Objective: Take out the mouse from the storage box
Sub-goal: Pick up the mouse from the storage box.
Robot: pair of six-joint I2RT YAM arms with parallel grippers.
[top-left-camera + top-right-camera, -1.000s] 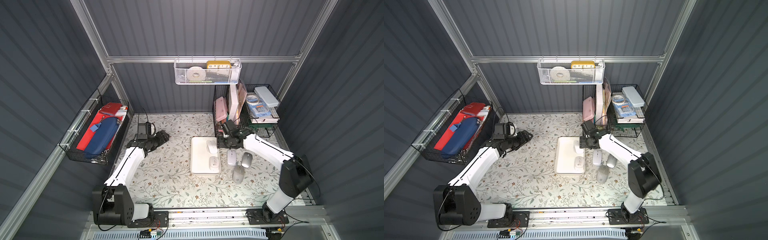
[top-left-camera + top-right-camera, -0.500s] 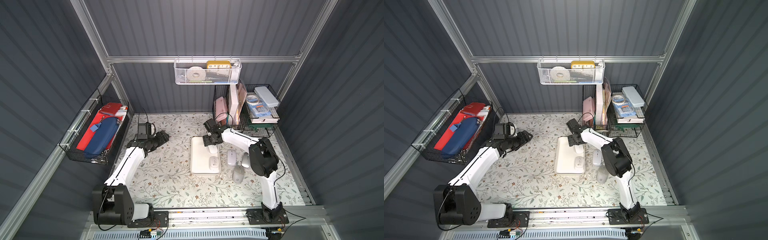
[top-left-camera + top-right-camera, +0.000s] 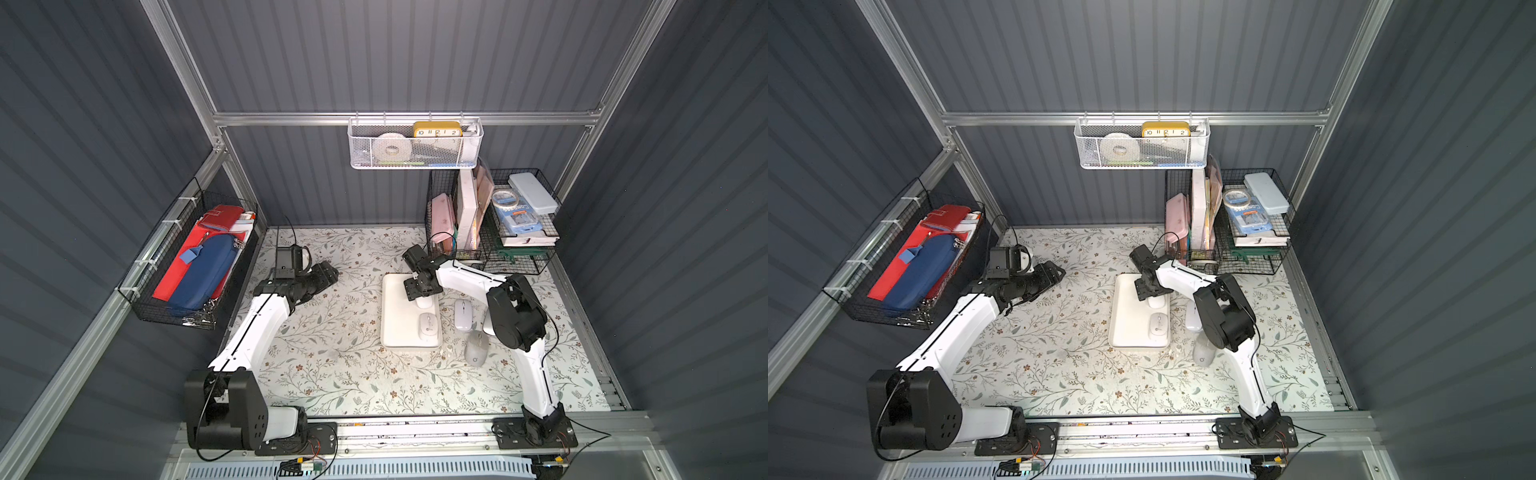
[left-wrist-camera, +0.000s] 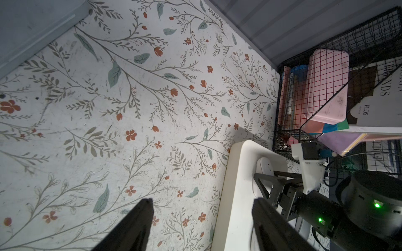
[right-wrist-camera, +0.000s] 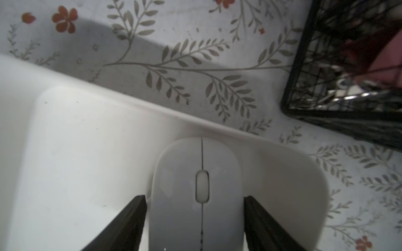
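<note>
Floral tabletop (image 3: pixel 332 365) carries the white storage box (image 3: pixel 399 328), the mouse (image 5: pixel 180 165) lying at its far end. The right gripper (image 5: pixel 194 197) straddles the mouse's sides to lift it, though I cannot tell whether it pinches; the left gripper (image 4: pixel 202 201) hangs wide, empty, well aside.

Mouse (image 3: pixel 424 303) half under R gripper (image 3: pixel 420 290)

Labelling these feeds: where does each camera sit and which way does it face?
Top views: high at the front, looking down on the table; left arm and right arm show.
Left wrist: on the left arm, facing across the table to the tray; open left gripper shows, plus right arm.
Right wrist: on the right arm, looking down at the mouse in the tray; right gripper straddles it.
Shared: both wrist views show that mouse.
</note>
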